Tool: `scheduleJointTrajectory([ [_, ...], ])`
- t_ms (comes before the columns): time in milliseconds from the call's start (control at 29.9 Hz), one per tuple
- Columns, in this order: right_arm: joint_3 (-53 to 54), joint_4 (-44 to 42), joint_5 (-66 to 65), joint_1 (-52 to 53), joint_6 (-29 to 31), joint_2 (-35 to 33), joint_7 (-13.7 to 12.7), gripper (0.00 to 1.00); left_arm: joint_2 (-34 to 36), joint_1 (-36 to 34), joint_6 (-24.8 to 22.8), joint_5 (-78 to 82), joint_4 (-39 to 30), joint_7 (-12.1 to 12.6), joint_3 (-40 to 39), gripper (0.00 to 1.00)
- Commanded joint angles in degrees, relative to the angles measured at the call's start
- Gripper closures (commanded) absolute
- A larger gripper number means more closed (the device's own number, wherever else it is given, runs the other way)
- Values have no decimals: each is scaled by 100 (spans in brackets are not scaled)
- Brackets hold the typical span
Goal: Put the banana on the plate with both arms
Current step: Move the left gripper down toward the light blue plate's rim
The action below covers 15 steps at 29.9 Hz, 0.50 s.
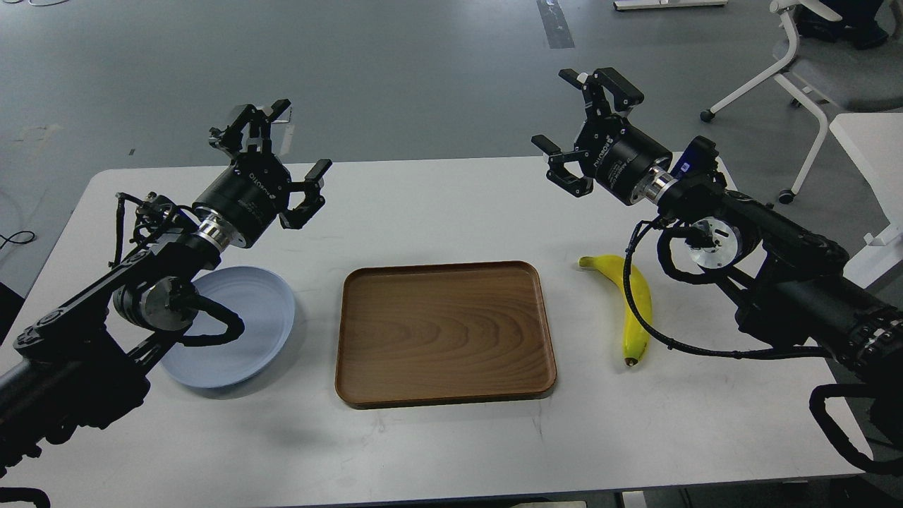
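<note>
The yellow banana lies on the white table at the right, its greenish stem toward the back and its dark tip toward the front; a black cable of my right arm crosses over it. The pale blue-grey plate sits at the left, partly hidden by my left arm. My left gripper is open and empty, held above the table behind the plate. My right gripper is open and empty, held above the table's far edge, behind and left of the banana.
A brown wooden tray lies empty between plate and banana. The white table has rounded corners. A white office chair stands at the back right on the grey floor, next to another white table edge.
</note>
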Motion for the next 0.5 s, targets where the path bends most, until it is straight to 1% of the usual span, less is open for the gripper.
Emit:
scheduleJointTrajectory([
  [0, -7, -7, 0, 2, -40, -1, 4, 0, 34, 20, 38, -7, 8, 416, 108, 2],
  [33, 2, -7, 0, 11, -84, 7, 4, 0, 43, 20, 91, -25, 8, 504, 91, 2],
  [267, 2, -7, 0, 116, -93, 7, -5, 0, 78, 12, 100, -69, -36, 522, 29, 2],
  [368, -7, -7, 0, 169, -93, -1, -5, 0, 122, 12, 126, -95, -211, 549, 29, 2],
  [468, -16, -7, 0, 204, -93, -36, -5, 0, 131, 29, 135, -104, -221, 523, 20, 2],
])
